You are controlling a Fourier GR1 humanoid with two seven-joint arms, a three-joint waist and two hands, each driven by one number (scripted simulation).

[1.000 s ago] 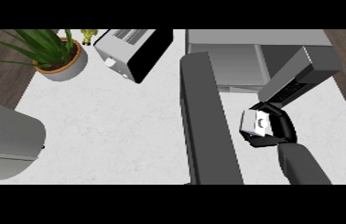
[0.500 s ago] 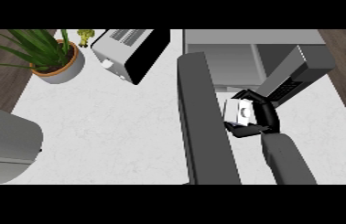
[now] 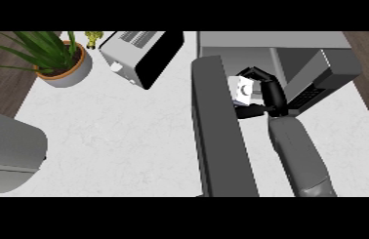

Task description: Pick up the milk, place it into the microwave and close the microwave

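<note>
White milk carton — right hand fingers curled round it, held tilted to enter the microwave past its open door.

You've got the white milk carton tilted at the microwave opening; its door is swung open.

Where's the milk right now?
In the head view the milk sits right of centre, held in the right hand, just right of the open microwave door and at the microwave opening.
</note>
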